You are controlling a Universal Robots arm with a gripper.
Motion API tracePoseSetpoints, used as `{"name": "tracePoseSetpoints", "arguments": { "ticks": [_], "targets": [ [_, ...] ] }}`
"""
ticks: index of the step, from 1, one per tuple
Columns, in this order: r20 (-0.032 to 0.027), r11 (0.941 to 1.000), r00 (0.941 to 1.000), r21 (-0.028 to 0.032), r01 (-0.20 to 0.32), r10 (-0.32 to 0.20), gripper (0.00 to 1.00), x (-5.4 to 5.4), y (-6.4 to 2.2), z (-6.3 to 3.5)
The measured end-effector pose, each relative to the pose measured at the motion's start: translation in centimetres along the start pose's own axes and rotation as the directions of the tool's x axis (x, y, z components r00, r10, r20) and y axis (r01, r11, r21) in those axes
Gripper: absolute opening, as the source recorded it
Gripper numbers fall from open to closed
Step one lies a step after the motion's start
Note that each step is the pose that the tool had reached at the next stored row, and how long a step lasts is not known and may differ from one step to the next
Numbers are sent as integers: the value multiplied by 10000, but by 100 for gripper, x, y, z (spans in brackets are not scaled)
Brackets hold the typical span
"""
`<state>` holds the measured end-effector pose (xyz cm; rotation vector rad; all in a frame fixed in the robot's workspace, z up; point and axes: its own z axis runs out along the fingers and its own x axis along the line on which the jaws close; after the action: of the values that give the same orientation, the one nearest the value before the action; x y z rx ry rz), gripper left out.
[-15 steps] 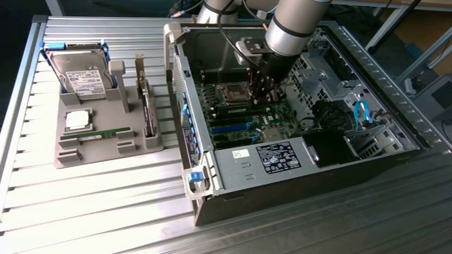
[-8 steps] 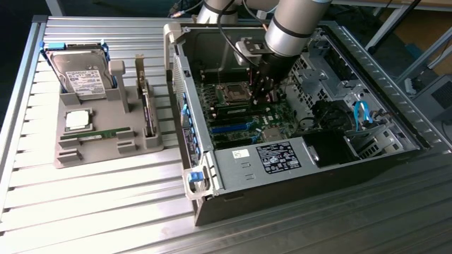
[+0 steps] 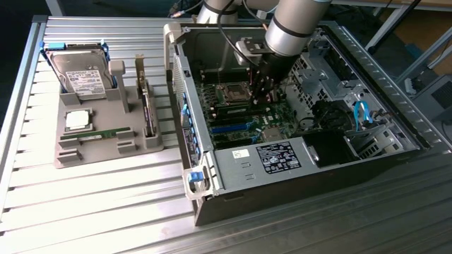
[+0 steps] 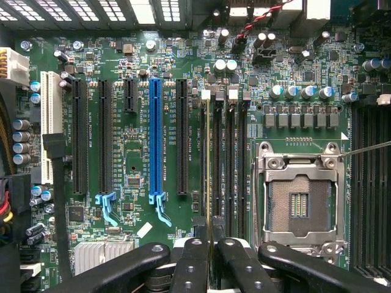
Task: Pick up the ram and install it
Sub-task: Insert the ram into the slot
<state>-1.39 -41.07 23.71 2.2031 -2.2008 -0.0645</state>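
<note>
Gripping the ram [image 4: 209,171] edge-on between nearly closed fingers, the gripper [image 4: 211,251] holds it lengthwise along the memory slots [image 4: 230,159] on the green motherboard [image 4: 128,152].

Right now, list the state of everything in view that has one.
hand: shut on the ram
ram: held edge-on, lined up with a slot; seated or not, cannot tell
socket: empty
case: side open
hard drive: standing upright in the tray
</note>
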Motion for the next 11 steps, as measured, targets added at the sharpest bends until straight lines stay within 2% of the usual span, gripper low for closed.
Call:
{"name": "tracePoseSetpoints", "arguments": {
  "ticks": [9,11],
  "targets": [
    [-1,10000,10000,-33,-1,1,13,0,-2,-35],
    [-3,10000,10000,-72,-1,1,13,0,-11,-37]
  ]
}}
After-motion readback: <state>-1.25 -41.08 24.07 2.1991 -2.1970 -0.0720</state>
